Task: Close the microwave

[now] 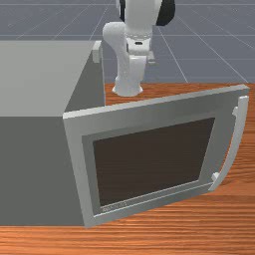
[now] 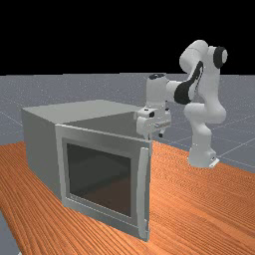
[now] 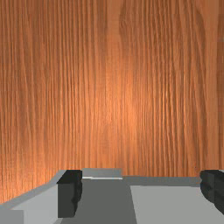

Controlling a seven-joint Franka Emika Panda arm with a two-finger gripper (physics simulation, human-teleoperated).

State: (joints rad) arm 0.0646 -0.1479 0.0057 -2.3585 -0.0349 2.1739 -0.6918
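One microwave (image 1: 42, 79), at the front view's left, door (image 1: 154, 162) open, handle (image 1: 237, 139) on its outer face; one gripper (image 2: 155, 135), empty, fingers (image 3: 68, 197) wide apart, on the door's inner side, nearer the arm's base (image 2: 201, 155).

In the front view, the microwave (image 1: 37, 164) sits on the table (image 1: 199, 231) at nine o'clock; its open door (image 1: 154, 159) reaches toward three, with the handle (image 1: 236, 144) on its three-o'clock edge. Behind the door, the arm's base (image 1: 128, 88) stands at twelve.

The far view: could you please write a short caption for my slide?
Panda arm reaching toward a grey microwave on a wooden table, its open gripper near the open door.
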